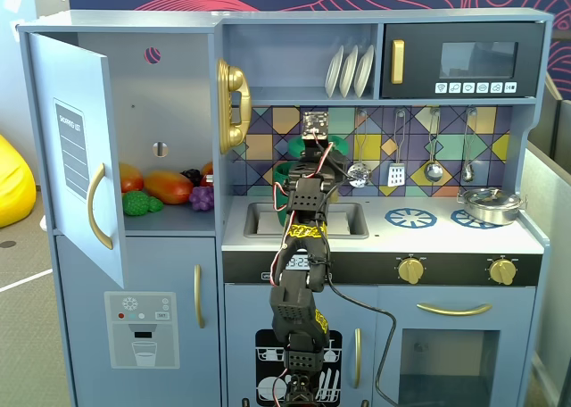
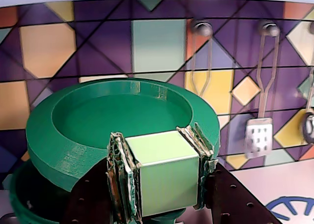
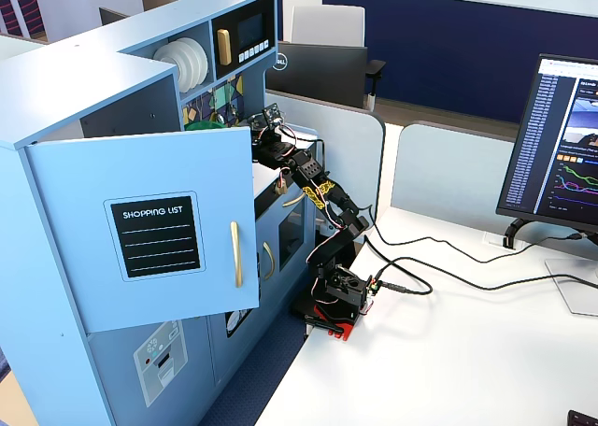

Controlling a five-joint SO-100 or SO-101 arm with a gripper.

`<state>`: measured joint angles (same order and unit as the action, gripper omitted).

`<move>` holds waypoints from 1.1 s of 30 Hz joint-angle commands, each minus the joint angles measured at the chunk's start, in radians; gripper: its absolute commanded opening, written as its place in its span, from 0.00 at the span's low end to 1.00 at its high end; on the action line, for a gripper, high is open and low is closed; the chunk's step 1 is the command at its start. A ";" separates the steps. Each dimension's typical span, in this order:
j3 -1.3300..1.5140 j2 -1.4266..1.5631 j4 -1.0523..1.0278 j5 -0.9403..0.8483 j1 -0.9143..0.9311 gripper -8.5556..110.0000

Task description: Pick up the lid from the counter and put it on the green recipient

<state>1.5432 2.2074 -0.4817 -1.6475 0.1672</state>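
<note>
Toy kitchen with tiled backsplash (image 2: pixel 152 47). The hand (image 2: pixel 162 177) is clamped on the lid's (image 2: pixel 98 121) square knob (image 2: pixel 164 175), holding the lid tilted just above the green pot (image 2: pixel 22 199), apparently for seating.

One green lid (image 2: pixel 117 121) sits beyond the jaws on one green pot (image 2: pixel 29 204); three white plates (image 1: pixel 349 70) stand above them, four utensils (image 1: pixel 433 148) hang to their right in a fixed view, two stove knobs (image 1: pixel 411 269), one steel pan (image 1: pixel 489 204)
</note>
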 commanded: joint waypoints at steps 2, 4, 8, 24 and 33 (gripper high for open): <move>-0.094 0.006 -0.002 -0.018 -0.055 0.07; -0.094 -0.005 -0.002 -0.023 -0.071 0.07; -0.084 -0.028 0.014 -0.026 -0.083 0.07; -0.104 -0.167 0.097 -0.029 -0.086 0.07; -0.075 -0.137 0.081 -0.041 -0.103 0.07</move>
<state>1.5324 2.0325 -0.4341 -1.6705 0.0798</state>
